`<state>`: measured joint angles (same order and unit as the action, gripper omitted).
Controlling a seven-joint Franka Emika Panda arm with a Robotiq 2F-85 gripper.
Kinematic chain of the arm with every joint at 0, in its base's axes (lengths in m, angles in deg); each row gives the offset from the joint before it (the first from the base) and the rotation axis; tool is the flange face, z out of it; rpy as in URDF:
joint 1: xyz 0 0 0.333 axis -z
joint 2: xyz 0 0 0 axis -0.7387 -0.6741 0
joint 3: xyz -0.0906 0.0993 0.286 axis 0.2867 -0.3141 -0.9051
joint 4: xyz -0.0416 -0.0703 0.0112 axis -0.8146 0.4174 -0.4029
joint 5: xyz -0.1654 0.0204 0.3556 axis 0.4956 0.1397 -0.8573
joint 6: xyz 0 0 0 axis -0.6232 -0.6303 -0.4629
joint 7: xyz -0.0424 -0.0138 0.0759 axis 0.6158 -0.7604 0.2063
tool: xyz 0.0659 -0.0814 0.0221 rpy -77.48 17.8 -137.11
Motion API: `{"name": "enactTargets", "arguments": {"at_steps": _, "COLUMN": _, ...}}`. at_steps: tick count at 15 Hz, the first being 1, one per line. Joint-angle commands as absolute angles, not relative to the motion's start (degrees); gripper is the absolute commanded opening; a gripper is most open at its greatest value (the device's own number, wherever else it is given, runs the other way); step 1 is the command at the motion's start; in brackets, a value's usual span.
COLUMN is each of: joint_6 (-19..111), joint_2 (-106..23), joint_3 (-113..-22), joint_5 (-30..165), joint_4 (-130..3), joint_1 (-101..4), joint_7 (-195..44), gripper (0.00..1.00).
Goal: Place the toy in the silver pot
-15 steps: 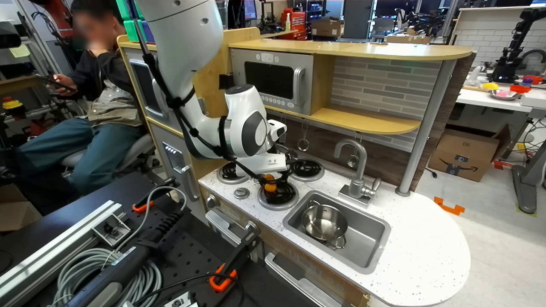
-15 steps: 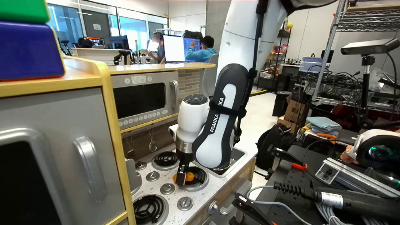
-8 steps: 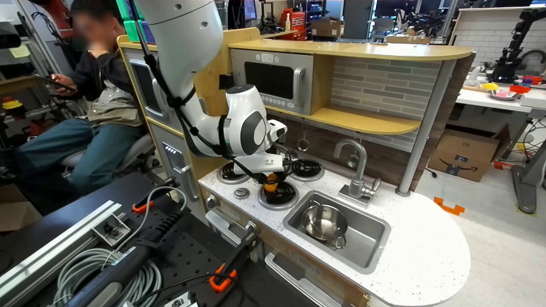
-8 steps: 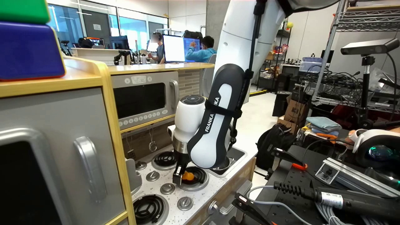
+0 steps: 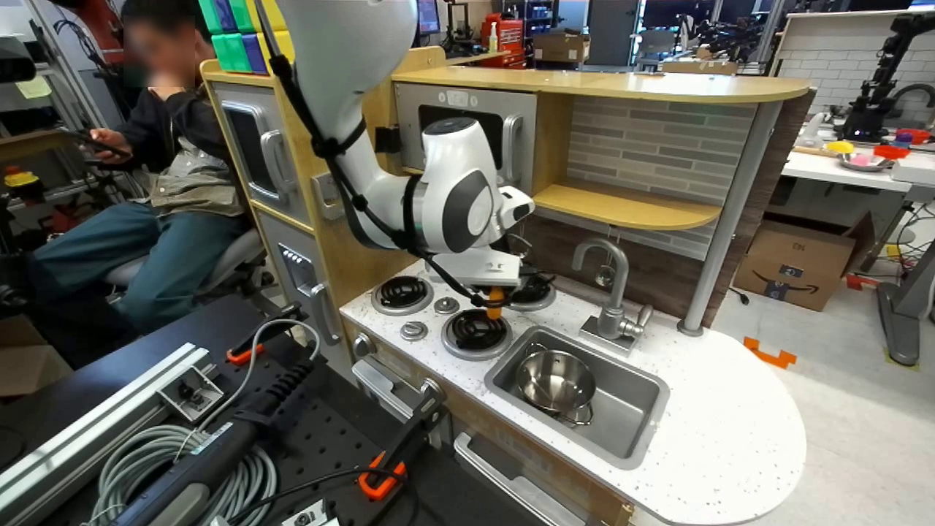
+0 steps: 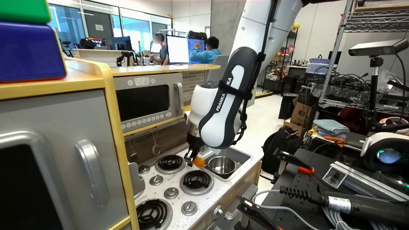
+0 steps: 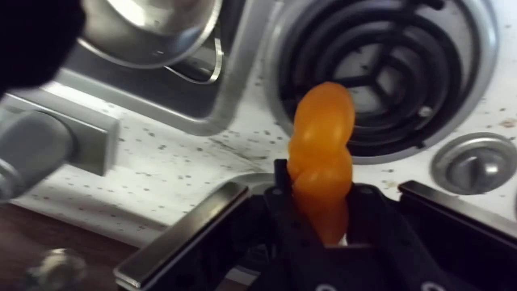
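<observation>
My gripper is shut on the toy, a lumpy orange piece squeezed between the dark fingers and sticking out past them. In both exterior views the toy hangs from the gripper above the stove top, clear of the front burner and on the side towards the sink. The silver pot sits upright inside the sink, shiny and with wire handles; no contents show in it. In the wrist view part of the pot appears at the upper left, away from the toy.
Around the pot lies the rectangular sink, with a grey faucet standing behind it. Burners, such as the front burner, and knobs cover the stove top. A yellow shelf and microwave overhang the back.
The jaws have closed on the toy at the front burner. Arm and toy have risen off it and shifted towards the sink. The pot has not moved.
</observation>
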<state>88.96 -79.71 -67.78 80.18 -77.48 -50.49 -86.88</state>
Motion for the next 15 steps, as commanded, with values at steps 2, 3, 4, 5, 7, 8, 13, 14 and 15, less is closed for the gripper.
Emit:
{"name": "enactTargets", "arguments": {"at_steps": 2, "joint_6": 85.64, "joint_2": -76.2, "joint_3": -66.47, "joint_5": 77.21, "joint_4": -80.98, "joint_1": -42.17, "joint_7": -87.89, "gripper": 0.06}}
{"name": "enactTargets", "arguments": {"at_steps": 3, "joint_6": 84.74, "joint_2": -76.9, "joint_3": -65.3, "joint_5": 76.69, "joint_4": -80.96, "joint_1": -41.35, "joint_7": -87.18, "gripper": 0.06}}
{"name": "enactTargets", "arguments": {"at_steps": 4, "joint_6": 83.62, "joint_2": -77.58, "joint_3": -64.47, "joint_5": 75.92, "joint_4": -80.67, "joint_1": -40.62, "joint_7": -86.37, "gripper": 0.06}}
{"name": "enactTargets", "arguments": {"at_steps": 5, "joint_6": 81.71, "joint_2": -77.97, "joint_3": -65.21, "joint_5": 74.9, "joint_4": -81.03, "joint_1": -38.8, "joint_7": -86.3, "gripper": 0.06}}
{"name": "enactTargets", "arguments": {"at_steps": 7, "joint_6": 81.87, "joint_2": -79.7, "joint_3": -65.71, "joint_5": 72.87, "joint_4": -80.35, "joint_1": -37.11, "joint_7": -85.39, "gripper": 0.06}}
{"name": "enactTargets", "arguments": {"at_steps": 8, "joint_6": 82.75, "joint_2": -80.58, "joint_3": -66.85, "joint_5": 71.61, "joint_4": -79.91, "joint_1": -35.9, "joint_7": -85.09, "gripper": 0.06}}
{"name": "enactTargets", "arguments": {"at_steps": 13, "joint_6": 84.66, "joint_2": -82.18, "joint_3": -71.34, "joint_5": 66.46, "joint_4": -77.68, "joint_1": -34.11, "joint_7": -83.34, "gripper": 0.06}}
{"name": "enactTargets", "arguments": {"at_steps": 14, "joint_6": 84.99, "joint_2": -82.28, "joint_3": -71.89, "joint_5": 65.7, "joint_4": -77.11, "joint_1": -34.31, "joint_7": -82.93, "gripper": 0.06}}
{"name": "enactTargets", "arguments": {"at_steps": 15, "joint_6": 85.4, "joint_2": -82.45, "joint_3": -72.18, "joint_5": 65.15, "joint_4": -76.62, "joint_1": -34.64, "joint_7": -82.58, "gripper": 0.06}}
